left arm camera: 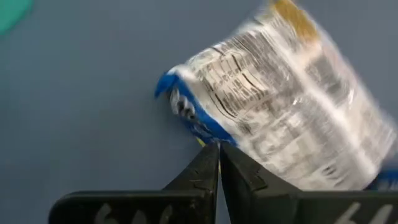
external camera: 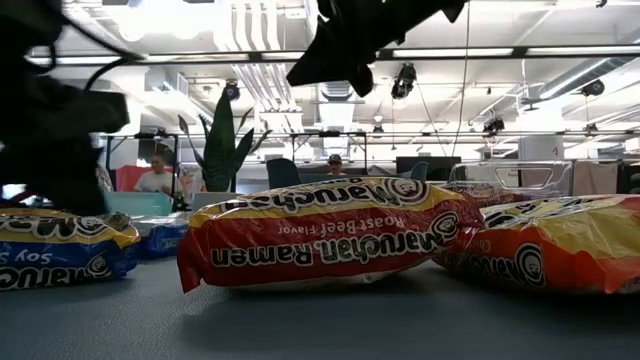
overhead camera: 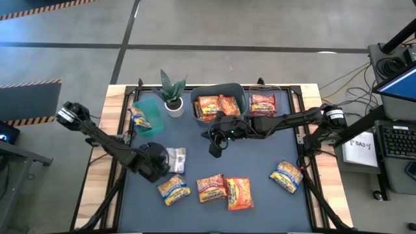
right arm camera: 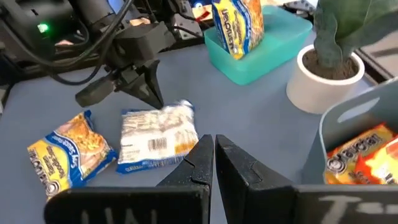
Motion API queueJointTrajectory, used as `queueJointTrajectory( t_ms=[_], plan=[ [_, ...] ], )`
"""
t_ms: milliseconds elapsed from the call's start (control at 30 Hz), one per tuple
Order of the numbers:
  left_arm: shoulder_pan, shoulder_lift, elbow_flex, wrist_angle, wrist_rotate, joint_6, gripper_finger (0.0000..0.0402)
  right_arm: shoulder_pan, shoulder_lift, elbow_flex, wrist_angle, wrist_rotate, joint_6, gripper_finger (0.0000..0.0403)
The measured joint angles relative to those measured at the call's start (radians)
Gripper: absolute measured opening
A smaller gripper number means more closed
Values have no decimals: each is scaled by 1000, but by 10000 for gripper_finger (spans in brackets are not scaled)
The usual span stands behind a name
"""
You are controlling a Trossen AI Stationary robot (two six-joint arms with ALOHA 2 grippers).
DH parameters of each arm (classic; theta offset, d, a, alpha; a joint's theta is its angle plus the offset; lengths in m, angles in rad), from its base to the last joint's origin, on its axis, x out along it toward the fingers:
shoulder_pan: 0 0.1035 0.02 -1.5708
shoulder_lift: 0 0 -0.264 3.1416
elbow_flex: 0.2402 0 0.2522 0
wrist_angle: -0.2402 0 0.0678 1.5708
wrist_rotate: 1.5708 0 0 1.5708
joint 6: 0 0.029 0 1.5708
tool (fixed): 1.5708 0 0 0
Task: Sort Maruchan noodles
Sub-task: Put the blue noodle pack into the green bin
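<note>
A silver-blue-yellow Maruchan packet lies flat on the mat, printed back up. My left gripper is shut, with its tips at that packet's edge. My right gripper is shut and hangs above the mat's middle, touching nothing; in its own wrist view it looks at the silver packet. Along the near edge lie a yellow-blue packet, a red one and an orange one. Another yellow-blue packet lies to the right. My left gripper meets the silver packet at its blue edge with the tips of its shut fingers. It comes from above, slanting down from the table's left. The packet lies flat on the mat. Whether any film is pinched between the tips, I cannot tell.
At the far side stand a teal bin with a yellow-blue packet upright in it, a potted plant, a grey bin with orange and red packets, and a clear bin with a red packet. Bare mat lies at the middle right.
</note>
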Motion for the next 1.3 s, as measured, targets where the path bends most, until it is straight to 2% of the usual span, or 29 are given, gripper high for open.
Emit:
queueJointTrajectory(
  t_ms=[67, 200, 433, 567, 667, 800, 1033, 1100, 1200, 1300],
  plan=[
    [38, 2, 7, 35, 6, 64, 0, 0, 4, -10, 6, 0, 38, 9],
    [84, -24, 51, 39, 126, 193, 0, 0, 33, -17, 11, 1, 144, 9],
    [93, -122, 66, 34, 237, 336, 0, 19, 142, -17, 28, -5, 224, 9],
    [93, -179, 42, 26, 244, 269, 0, 35, 202, -18, 69, -4, 303, 9],
    [96, -214, 25, 25, 308, 182, 11, 42, 236, -18, 110, -18, 371, 16],
    [96, -232, -1, 37, 321, 81, 54, 44, 275, -11, 116, -62, 420, 52],
    [102, -215, -77, 106, 170, -68, 170, 52, 267, -8, 112, -61, 393, 137],
    [102, -207, -93, 160, 159, -80, 197, 57, 265, -8, 112, -62, 394, 155],
    [102, -191, -114, 264, 155, -77, 226, 65, 264, -8, 108, -65, 406, 175],
    [102, -167, -116, 282, 134, -80, 242, 73, 276, -8, 113, -64, 412, 180]
  ],
)
